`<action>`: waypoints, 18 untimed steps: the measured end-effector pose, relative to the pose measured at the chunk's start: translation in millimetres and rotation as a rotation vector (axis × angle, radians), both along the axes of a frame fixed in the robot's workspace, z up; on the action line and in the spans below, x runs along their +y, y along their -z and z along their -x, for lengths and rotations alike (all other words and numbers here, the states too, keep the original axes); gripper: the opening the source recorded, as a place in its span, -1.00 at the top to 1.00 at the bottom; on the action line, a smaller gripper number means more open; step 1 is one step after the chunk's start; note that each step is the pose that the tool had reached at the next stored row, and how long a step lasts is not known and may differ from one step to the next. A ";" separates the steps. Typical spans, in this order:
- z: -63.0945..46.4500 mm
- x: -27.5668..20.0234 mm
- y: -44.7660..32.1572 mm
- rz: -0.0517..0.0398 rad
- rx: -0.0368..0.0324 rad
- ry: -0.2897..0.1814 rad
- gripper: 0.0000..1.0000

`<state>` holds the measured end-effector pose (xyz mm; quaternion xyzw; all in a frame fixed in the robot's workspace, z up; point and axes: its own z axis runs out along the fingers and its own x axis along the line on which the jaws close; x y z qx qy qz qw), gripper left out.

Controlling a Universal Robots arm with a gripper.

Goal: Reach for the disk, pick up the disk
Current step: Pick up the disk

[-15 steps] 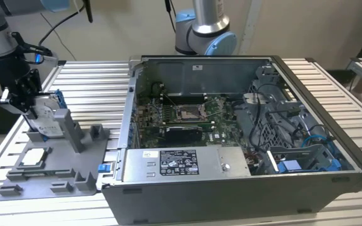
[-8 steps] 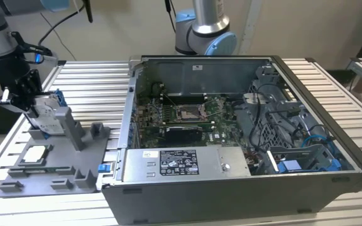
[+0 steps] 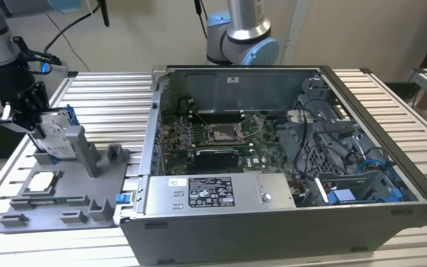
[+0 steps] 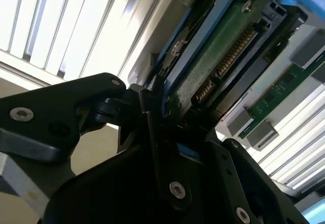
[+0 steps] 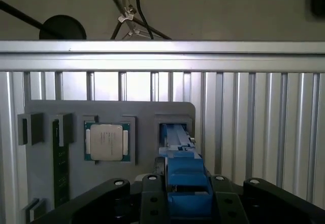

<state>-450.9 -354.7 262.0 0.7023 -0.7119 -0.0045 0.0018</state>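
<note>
Blue-framed disk [image 3: 56, 135] stands upright in its slot on the grey tray [image 3: 73, 208], at the exterior view's left, beside the computer case [image 3: 273, 222]. Gripper [image 5: 186, 186] straddles it, jaws narrow, apparently pressed against both edges. Reach done; lift not yet begun.

Grey posts [image 3: 89, 156] just beside disk [image 3: 55, 133]
</note>
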 end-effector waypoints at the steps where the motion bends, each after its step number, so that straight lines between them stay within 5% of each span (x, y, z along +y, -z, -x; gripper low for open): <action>1: 0.0 0.0 0.0 0.0000 -0.0001 -0.001 1.00; 18: 0.0 0.0 -18.4 0.0000 0.0000 -0.014 1.00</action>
